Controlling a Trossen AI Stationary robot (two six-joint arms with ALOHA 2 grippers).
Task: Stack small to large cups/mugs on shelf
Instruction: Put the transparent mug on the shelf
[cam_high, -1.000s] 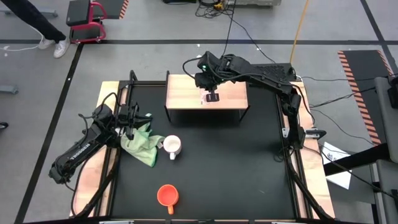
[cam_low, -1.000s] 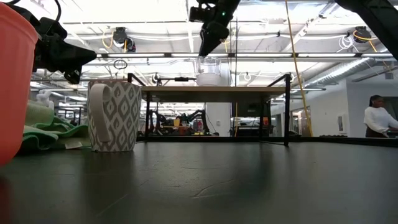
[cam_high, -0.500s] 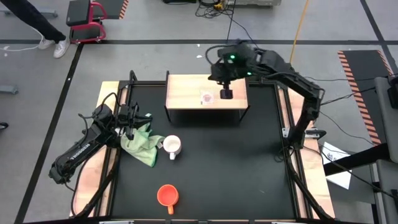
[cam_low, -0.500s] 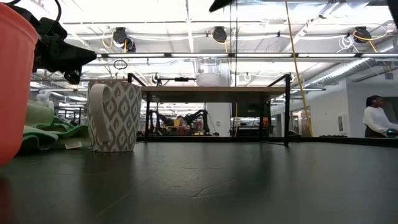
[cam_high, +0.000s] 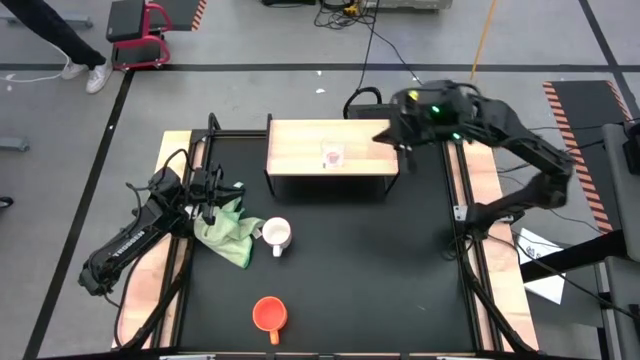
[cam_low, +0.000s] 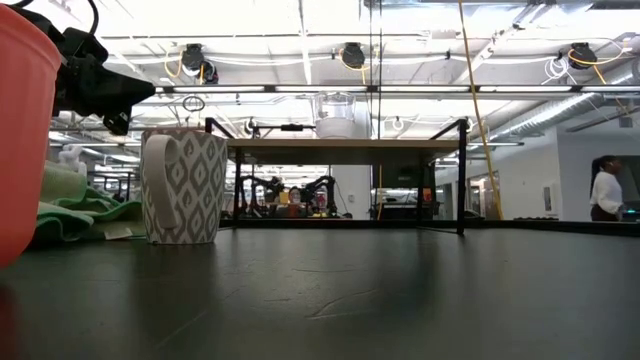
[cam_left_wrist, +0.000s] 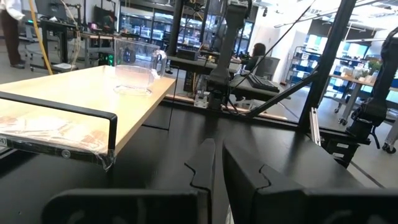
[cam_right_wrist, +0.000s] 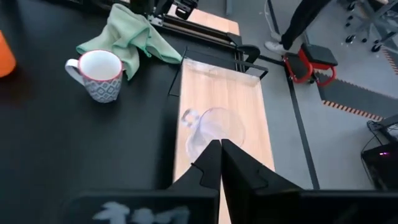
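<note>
Jaws: I read both pairs as empty; right gripper (cam_right_wrist: 221, 163) shows fingers pressed together, left gripper shows fingers slightly apart.
High view: glass cup (cam_high: 333, 155) stands on the shelf (cam_high: 290, 150) at 12 o'clock; white mug (cam_high: 277, 234) near centre, beside the green cloth (cam_high: 228, 228) at 9; orange mug (cam_high: 269, 314) at 6. Right gripper (cam_high: 392, 135) hangs at the shelf's right end.
Low view: white mug (cam_low: 183, 186) upright, handle facing camera.
Left wrist view: shelf and cup ahead.
Right wrist view: cup below.
Step advice: I'd fetch the orange mug next, gripping its rim.
Writing: none legible; mug bears a grey leaf pattern.
</note>
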